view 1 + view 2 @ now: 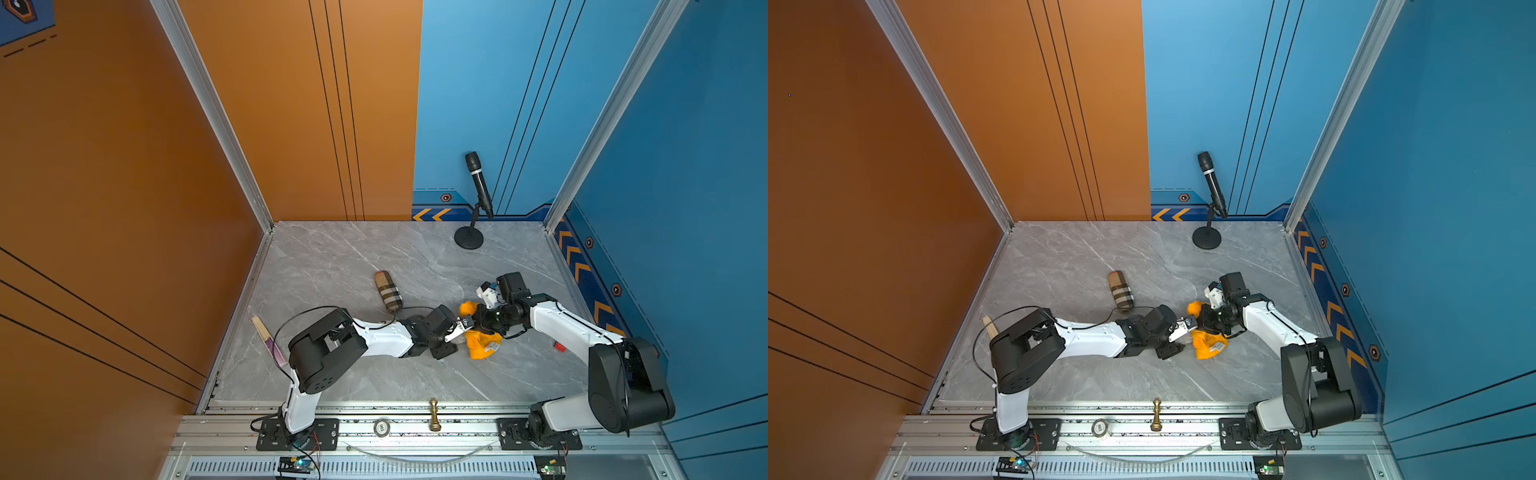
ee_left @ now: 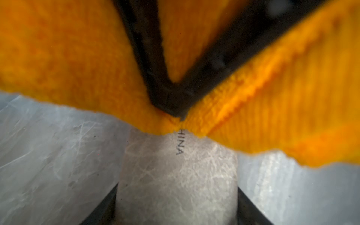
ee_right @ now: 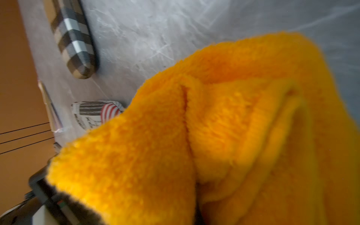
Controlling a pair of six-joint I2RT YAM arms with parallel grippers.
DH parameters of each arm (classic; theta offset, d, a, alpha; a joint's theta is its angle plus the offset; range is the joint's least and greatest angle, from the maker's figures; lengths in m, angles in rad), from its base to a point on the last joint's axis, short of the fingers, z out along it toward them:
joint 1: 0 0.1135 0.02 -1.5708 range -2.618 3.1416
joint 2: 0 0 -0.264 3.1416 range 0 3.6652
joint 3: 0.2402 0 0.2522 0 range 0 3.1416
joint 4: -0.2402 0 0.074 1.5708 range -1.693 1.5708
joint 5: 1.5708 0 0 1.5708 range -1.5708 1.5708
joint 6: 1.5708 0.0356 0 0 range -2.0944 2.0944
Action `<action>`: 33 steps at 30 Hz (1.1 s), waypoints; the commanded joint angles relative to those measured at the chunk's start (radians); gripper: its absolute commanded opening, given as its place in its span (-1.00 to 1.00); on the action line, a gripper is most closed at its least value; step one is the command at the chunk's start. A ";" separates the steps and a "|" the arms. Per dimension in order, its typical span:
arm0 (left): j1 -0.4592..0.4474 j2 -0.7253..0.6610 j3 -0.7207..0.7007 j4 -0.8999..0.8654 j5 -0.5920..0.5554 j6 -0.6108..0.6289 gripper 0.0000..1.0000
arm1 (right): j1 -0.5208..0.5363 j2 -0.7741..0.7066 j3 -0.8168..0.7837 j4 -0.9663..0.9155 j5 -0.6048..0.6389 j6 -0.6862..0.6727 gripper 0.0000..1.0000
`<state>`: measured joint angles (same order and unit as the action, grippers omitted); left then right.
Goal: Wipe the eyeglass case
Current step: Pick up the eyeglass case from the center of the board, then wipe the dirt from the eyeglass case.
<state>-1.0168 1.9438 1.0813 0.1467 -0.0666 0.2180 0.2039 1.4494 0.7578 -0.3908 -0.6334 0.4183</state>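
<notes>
Left wrist view — left tool clamps eyeglass case; right tool, pinching orange cloth, overhangs it.

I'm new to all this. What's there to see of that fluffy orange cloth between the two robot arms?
The fluffy orange cloth looks like soft, deep-pile microfibre, crumpled into loose folds, with a white printed label at one edge. It sits right of centre on the grey marble-patterned table. The right gripper is shut on it, pinching a bunch; its hem lies over the pale grey, leather-look case held in the left gripper. Its lower folds seem to rest on the table.
</notes>
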 commanded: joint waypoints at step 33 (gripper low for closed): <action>-0.016 -0.191 -0.129 0.354 0.008 0.020 -0.22 | 0.097 -0.048 0.058 -0.046 -0.128 0.077 -1.00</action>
<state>-1.0107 1.8133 0.9295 0.3622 -0.0887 0.2199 0.2829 1.3941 0.8108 -0.4202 -0.7620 0.4808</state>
